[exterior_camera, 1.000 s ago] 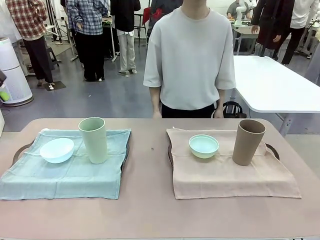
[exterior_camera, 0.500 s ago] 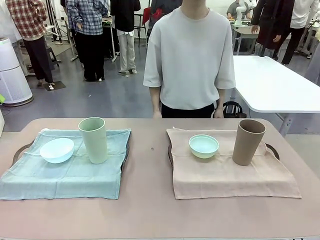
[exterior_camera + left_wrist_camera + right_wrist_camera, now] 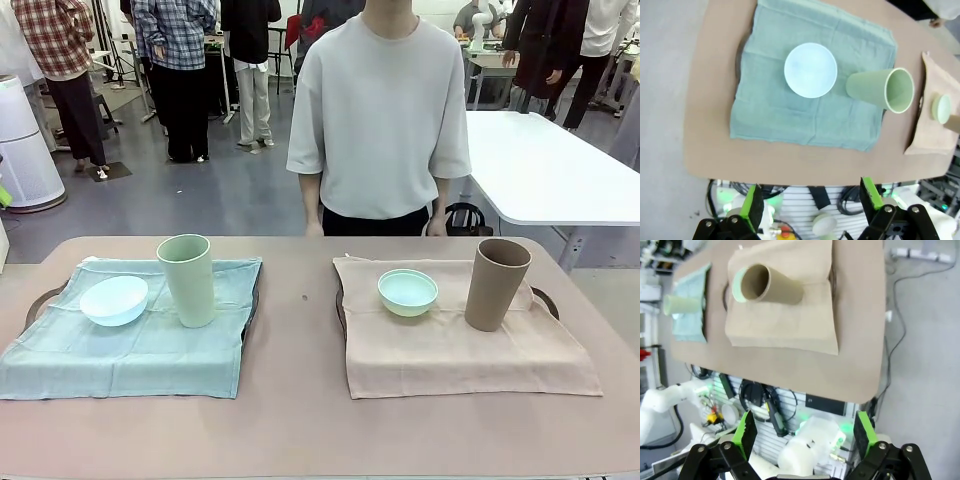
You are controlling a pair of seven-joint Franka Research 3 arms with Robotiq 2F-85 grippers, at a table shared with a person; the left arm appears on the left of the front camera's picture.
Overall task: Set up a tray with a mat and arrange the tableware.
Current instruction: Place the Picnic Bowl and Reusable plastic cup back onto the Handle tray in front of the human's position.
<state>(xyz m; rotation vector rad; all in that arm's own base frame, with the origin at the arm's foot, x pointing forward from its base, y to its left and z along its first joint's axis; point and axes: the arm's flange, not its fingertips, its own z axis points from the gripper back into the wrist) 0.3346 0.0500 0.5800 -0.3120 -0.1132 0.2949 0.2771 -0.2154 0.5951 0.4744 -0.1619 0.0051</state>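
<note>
Both my grippers, left (image 3: 810, 200) and right (image 3: 801, 435), hang high with jaws apart, empty. Main risk: tall pale green cup (image 3: 187, 279) and tan-brown cup (image 3: 496, 283) sit on loose mats; snagging cloth could topple them.

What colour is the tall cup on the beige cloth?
Tan-brown. The cup shows best in the front view, standing upright beside a mint green bowl.

The 2 mats, teal (image 3: 140, 340) and beige (image 3: 455, 350), are soft woven cloth with a slightly rough weave. The 2 bowls (image 3: 114, 300) (image 3: 407, 292) and 2 cups (image 3: 187, 280) (image 3: 496, 284) look like smooth matt plastic. The tabletop (image 3: 300, 420) is smooth and matt.
</note>
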